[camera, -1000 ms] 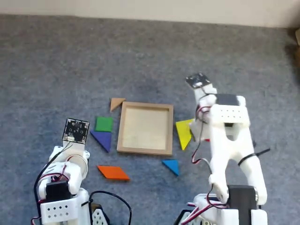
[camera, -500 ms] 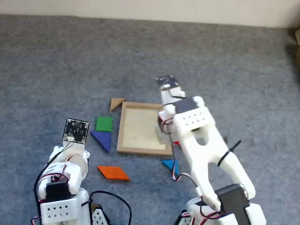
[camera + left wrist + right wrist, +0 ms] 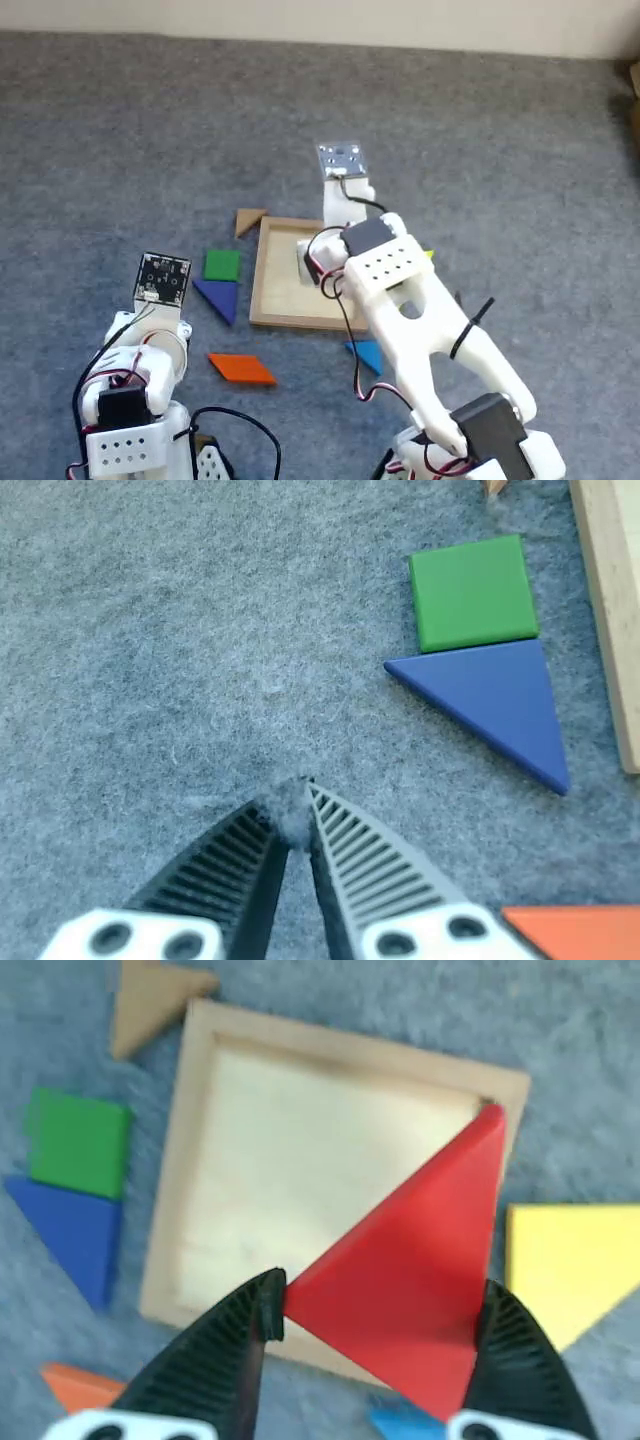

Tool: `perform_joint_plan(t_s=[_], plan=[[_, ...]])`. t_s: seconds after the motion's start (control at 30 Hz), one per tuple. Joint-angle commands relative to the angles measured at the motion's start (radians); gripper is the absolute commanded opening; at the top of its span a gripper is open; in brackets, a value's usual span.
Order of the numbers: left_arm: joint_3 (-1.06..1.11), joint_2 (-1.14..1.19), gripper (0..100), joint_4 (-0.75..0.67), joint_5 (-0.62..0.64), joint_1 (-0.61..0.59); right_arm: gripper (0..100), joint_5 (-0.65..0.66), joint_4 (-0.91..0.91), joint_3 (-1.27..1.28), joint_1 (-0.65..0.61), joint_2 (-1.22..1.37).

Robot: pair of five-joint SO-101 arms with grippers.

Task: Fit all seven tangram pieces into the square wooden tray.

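My right gripper [image 3: 382, 1300] is shut on the red triangle [image 3: 420, 1270] and holds it over the square wooden tray [image 3: 350, 1045]. One tip of the triangle points at a tray corner, and its wide end overhangs the near rim. In the high view the right arm [image 3: 390, 290] covers the tray's right half [image 3: 258, 280]. My left gripper [image 3: 297, 810] is shut and empty, low over the carpet, a little short of the green square [image 3: 470, 590] and dark blue triangle [image 3: 495, 705].
Left of the tray lie a brown triangle [image 3: 248, 220], the green square [image 3: 221, 264], the dark blue triangle [image 3: 220, 297] and an orange parallelogram [image 3: 240, 368]. A yellow triangle [image 3: 560, 1260] lies right of it, and a light blue triangle [image 3: 366, 354] below its front edge.
The right arm has swung left from beside the yellow triangle to above the tray, carrying the red triangle. The left arm has kept still.
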Motion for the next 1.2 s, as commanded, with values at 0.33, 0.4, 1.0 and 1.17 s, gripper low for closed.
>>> perform_joint_plan(t_s=[0.33, 0.4, 1.0, 1.17], plan=[[0.021, -0.028, 1, 0.005, 0.005, -0.010, 21.3, -0.086, -0.096, -0.143, -0.001, 0.213], [0.021, -0.028, 1, 0.005, 0.005, -0.010, 21.3, -0.091, -0.096, -0.160, 0.002, 0.234], [0.021, -0.028, 1, 0.005, 0.005, -0.010, 35.8, -0.132, -0.099, -0.156, 0.012, 0.246], [0.021, -0.028, 1, 0.005, 0.005, -0.010, 35.8, -0.107, -0.094, -0.159, 0.013, 0.237]])
